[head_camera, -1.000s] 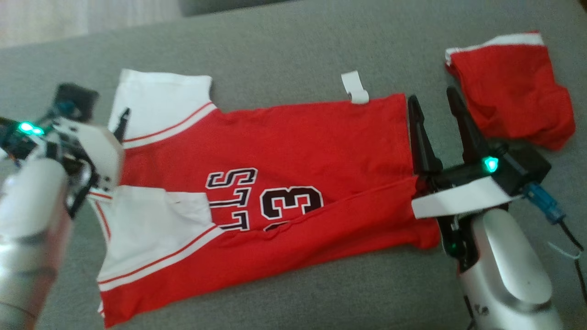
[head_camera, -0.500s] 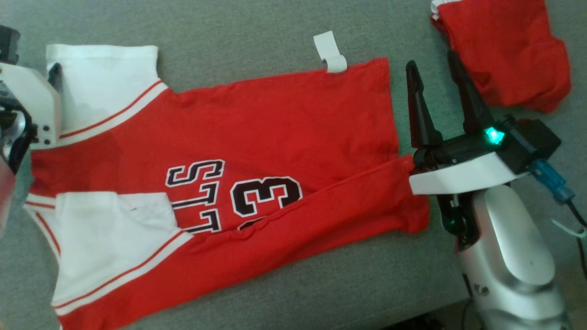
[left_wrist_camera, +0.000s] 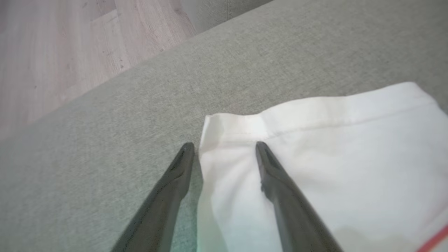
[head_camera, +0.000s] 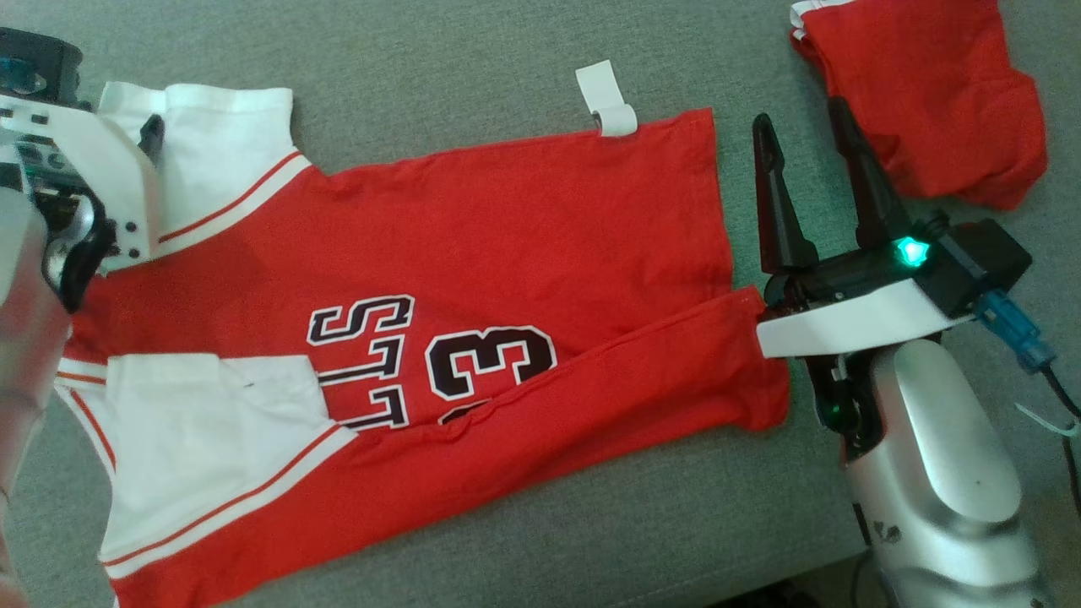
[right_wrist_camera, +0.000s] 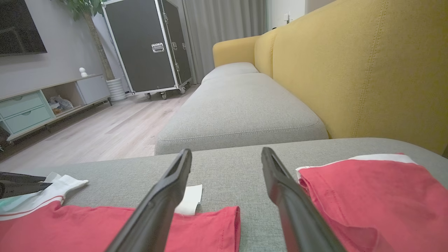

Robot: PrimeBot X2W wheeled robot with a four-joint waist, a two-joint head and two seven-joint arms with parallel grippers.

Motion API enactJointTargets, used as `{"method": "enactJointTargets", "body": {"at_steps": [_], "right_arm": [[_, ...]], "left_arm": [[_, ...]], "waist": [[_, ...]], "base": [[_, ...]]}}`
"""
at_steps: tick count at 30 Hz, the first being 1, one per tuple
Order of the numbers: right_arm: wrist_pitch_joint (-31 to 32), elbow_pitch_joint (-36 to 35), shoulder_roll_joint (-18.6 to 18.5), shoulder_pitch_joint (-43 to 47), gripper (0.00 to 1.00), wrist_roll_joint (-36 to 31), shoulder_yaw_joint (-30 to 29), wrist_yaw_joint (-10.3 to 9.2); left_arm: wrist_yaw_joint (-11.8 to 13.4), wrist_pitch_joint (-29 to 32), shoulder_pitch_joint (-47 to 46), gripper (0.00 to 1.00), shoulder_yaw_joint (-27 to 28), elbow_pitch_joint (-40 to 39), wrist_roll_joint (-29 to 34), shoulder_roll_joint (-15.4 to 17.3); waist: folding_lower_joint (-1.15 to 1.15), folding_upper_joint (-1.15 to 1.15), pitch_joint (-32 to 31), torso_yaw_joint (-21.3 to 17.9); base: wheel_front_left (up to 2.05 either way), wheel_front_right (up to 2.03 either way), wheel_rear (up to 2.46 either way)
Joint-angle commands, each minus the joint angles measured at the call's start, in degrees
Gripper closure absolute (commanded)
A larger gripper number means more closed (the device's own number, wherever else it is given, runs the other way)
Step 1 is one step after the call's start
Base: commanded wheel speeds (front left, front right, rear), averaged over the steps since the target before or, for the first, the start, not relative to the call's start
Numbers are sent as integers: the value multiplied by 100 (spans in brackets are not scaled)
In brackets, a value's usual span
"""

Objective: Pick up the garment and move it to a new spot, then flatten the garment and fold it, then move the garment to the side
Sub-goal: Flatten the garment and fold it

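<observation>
The left arm reached in from the left edge of the head view, its white wrist housing over the garment's upper white sleeve. The left gripper (left_wrist_camera: 224,147) had its fingers spread and pinching nothing. In the left wrist view they straddled the sleeve's outer edge near its corner, one finger over the bare grey cushion (head_camera: 473,67) and the other over white fabric. I could not tell whether either tip touched the cloth.

The right arm came up from the lower right, its silver forearm leading to the right gripper (head_camera: 801,114). Its fingers were spread and empty, pointing up the head view just beside the garment's hem. They lay between that hem and a second red piece (head_camera: 929,110) at the upper right.

The garment (head_camera: 507,253) lay flat and sideways on the cushion, sleeves toward the left and hem toward the right. It was a red jersey with white sleeves trimmed in red stripes and black-and-white lettering and numerals on the front. Its lower side was folded up over the body, covering part of the print. A small white tag (head_camera: 606,97) curled at its upper edge.
</observation>
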Motion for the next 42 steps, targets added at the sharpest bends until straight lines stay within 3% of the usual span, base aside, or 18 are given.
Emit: {"method": "enactJointTargets", "body": {"at_steps": [1,2,7,14,22,26,30,42], "right_arm": [[-44,-136,-2,-69,0,-9,107,-4],[-40,-127,-2,-78,0,-15,112,-4],[191,-32,-2,-176,0,-201,115,-4],[1154,268,-192,-551,0,-400,20,-4],[2677,1298,-1165,-1097,0,226,69,-4],[3326,1940,-1663,-1263,0,432,414,-4],[3446,2456,-1991,-1466,0,566,530,-4],[3727,3403,-2123,-1879,0,842,1350,-4]], "left_arm": [[9,212,-53,85,-30,-99,-184,229],[9,291,-29,100,-107,-136,-288,242],[9,-117,-48,100,-316,-250,-549,295],[9,-1198,-113,100,-269,-369,-630,-53],[9,-1992,117,100,-656,-993,-488,-412],[21,-2147,310,100,-785,-1349,-425,-503],[62,-2170,467,100,-835,-1687,-447,-536],[218,-2038,555,100,-867,-2175,-472,-381]], "waist": [[0,0,-29,11],[0,0,-45,20],[0,0,-244,200],[0,0,-642,707],[0,0,-972,1618],[0,0,-953,1896],[0,0,-881,2066],[0,0,-722,2126]], "base": [[0,0,0],[0,0,0],[0,0,0],[0,0,0],[0,0,0],[0,0,0],[0,0,0],[0,0,0]]}}
